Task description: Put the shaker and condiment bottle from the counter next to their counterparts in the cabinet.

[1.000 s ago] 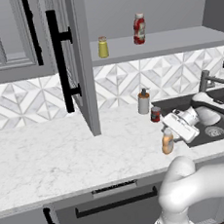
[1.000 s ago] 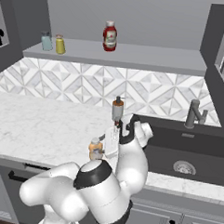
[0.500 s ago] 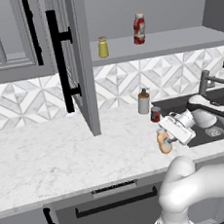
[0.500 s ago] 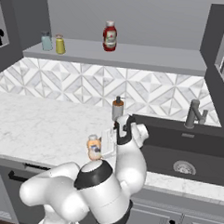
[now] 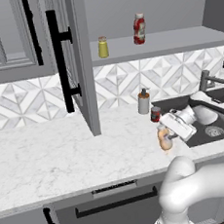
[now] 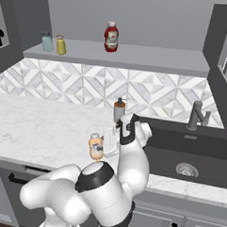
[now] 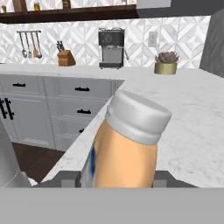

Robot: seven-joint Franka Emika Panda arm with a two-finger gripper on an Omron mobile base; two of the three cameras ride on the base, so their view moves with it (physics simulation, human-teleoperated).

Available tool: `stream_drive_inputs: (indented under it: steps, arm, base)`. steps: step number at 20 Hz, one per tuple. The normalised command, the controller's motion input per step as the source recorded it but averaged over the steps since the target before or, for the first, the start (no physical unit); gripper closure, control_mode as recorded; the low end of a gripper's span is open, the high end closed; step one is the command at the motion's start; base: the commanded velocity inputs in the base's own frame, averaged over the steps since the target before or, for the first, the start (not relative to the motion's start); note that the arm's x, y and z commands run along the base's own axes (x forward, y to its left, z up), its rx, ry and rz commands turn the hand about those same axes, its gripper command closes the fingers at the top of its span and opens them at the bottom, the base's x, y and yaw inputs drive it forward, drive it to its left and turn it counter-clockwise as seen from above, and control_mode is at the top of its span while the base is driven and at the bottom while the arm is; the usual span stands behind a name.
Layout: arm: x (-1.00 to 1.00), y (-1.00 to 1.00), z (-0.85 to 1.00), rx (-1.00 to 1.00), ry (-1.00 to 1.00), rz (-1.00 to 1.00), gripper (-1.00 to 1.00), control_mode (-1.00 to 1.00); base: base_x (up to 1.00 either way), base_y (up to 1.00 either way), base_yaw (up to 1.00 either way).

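Now gripper (image 5: 166, 138) clamped on bottle (image 5: 164, 139) above counter (image 5: 60, 158); pale cap (image 7: 139, 116) close-up from hand view.

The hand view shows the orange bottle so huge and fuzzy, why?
In the hand view the bottle sits right at the camera, so it looms large and soft-edged. In the left base view it looks small beside the gripper, lit evenly without glare. In the right base view it looks small too.

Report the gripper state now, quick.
Gripper: closed on the small orange condiment bottle with a pale cap, at the front edge of the white marble counter.
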Motion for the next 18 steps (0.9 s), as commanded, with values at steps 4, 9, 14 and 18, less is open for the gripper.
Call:
stream_drive_inputs:
  steps: [4, 9, 14, 18]
  arm:
    - [-0.14, 0.0, 0.48, 0.0, 0.0, -0.1, 1.0, -1.0]
    - [-0.29, 0.0, 0.42, 0.01, 0.0, -0.16, 1.0, -1.0]
    - [-0.09, 0.0, 0.54, 0.01, -0.07, -0.11, 1.0, -1.0]
    - [-0.19, 0.0, 0.56, 0.0, -0.06, -0.13, 1.0, -1.0]
  base:
    - [0.0, 0.0, 0.0]
    - [0.0, 0.0, 0.0]
    - [0.0, 0.0, 0.0]
    - [0.0, 0.0, 0.0]
